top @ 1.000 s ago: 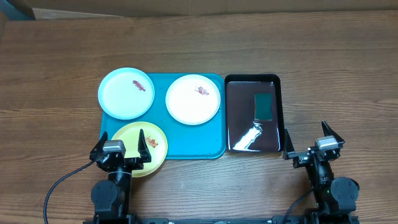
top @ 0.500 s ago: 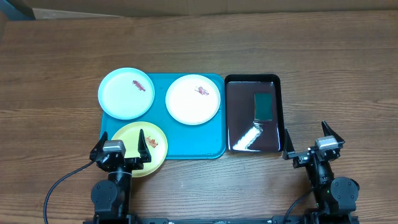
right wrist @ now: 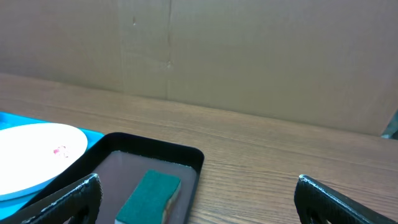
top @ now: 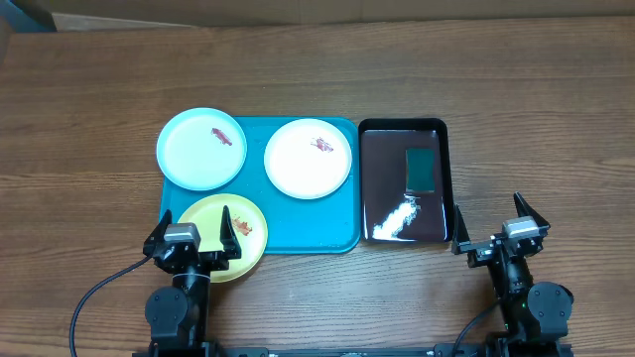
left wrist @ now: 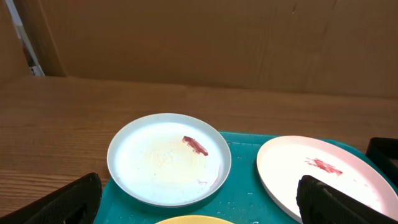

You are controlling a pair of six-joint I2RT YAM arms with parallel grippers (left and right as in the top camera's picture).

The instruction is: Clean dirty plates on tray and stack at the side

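Observation:
Three plates lie on the turquoise tray (top: pixel 298 223): a light blue plate (top: pixel 200 149) at its far left, a white plate (top: pixel 308 159) at its far right, and a pale yellow plate (top: pixel 213 223) at the near left. Each carries a small reddish smear. My left gripper (top: pixel 191 236) hangs open over the yellow plate's near half. In the left wrist view the blue plate (left wrist: pixel 168 158) and the white plate (left wrist: pixel 323 177) lie ahead, and the left gripper (left wrist: pixel 199 202) holds nothing. My right gripper (top: pixel 493 226) stands open over bare table, right of the dark tray.
A glossy dark brown-black tray (top: pixel 382 188) sits right of the turquoise one, holding water and a green sponge (top: pixel 421 169). The right wrist view shows the sponge (right wrist: pixel 148 198) and the dark tray's rim (right wrist: pixel 155 150). A cardboard wall (right wrist: pixel 199 56) stands behind the table.
Neither arm nor any plate has moved. Only the bright reflection on the water in the dark tray has shifted slightly.

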